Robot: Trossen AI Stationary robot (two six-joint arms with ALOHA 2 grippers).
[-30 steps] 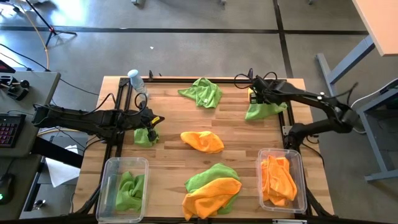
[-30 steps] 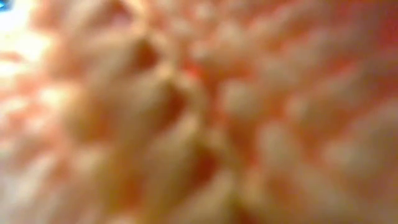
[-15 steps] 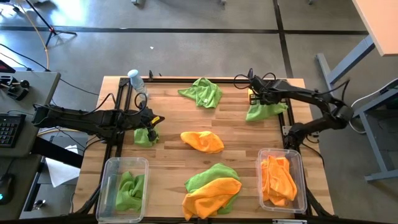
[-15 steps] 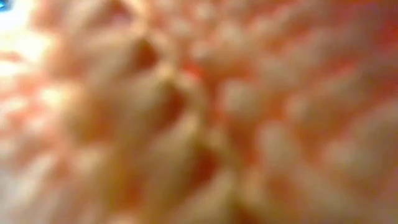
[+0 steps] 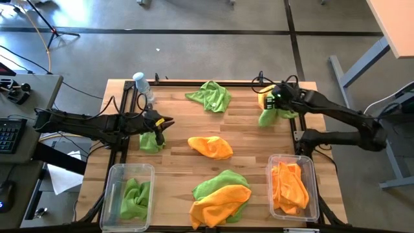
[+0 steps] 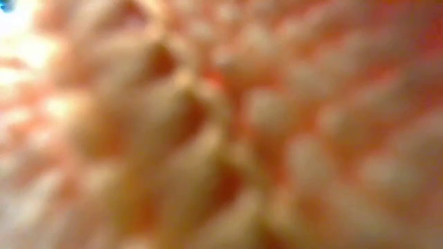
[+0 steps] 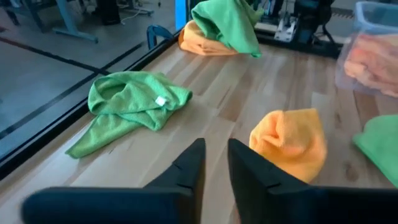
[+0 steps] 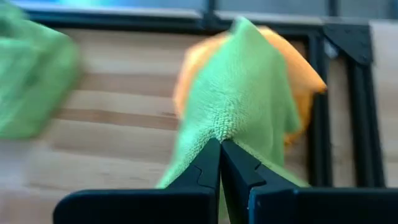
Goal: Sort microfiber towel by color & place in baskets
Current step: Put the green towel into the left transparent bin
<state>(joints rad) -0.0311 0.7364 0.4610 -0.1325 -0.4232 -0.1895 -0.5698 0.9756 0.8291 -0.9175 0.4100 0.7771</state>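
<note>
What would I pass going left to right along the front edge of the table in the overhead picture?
Left clear basket holding a green towel → pile of a green towel and an orange towel → right clear basket holding orange towels.

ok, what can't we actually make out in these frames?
- Low view: all blur, an orange towel covers the lens, so no table or arms.
- High view: the orange towel under the green towel held by the right gripper is mostly covered.
- Left wrist view: right basket cut by the frame edge.
</note>
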